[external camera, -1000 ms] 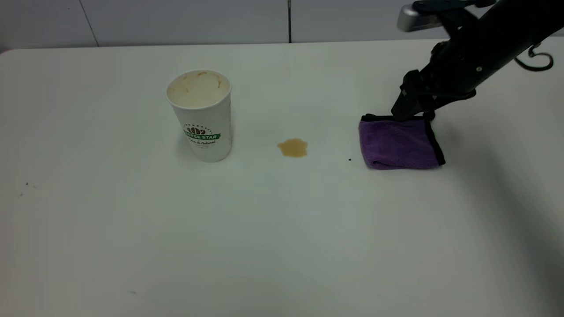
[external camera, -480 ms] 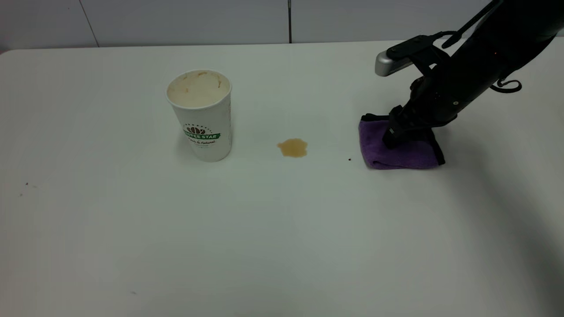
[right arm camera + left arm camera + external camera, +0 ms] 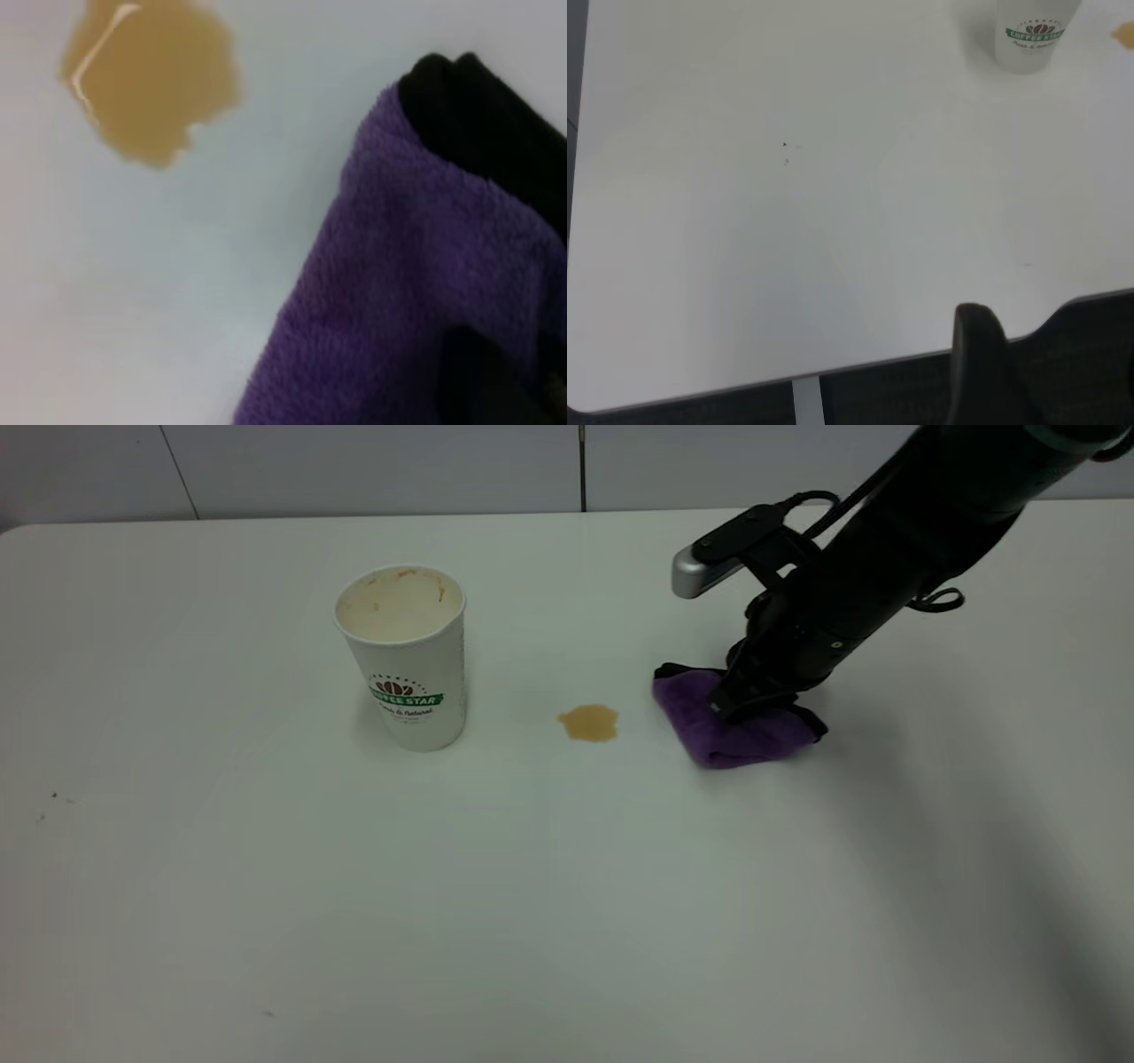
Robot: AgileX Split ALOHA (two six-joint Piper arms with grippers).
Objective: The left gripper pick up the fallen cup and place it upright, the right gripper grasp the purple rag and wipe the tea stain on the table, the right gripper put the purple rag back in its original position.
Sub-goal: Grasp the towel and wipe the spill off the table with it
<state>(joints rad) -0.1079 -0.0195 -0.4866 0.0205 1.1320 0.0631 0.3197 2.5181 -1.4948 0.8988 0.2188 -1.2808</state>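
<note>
**Inspector A:** Near to far: the table in front is bare. Right gripper is clenched on the rag, pressed to the tabletop. Stain lies at its nine o'clock, near but apart. Cup stands upright beyond, same bearing.

**Inspector B:** Agreed. Judgement: a sweep toward nine o'clock should cover it. The right wrist view shows a clear gap between rag and stain. Left gripper sits parked off the table edge; fingers are part open.
</note>
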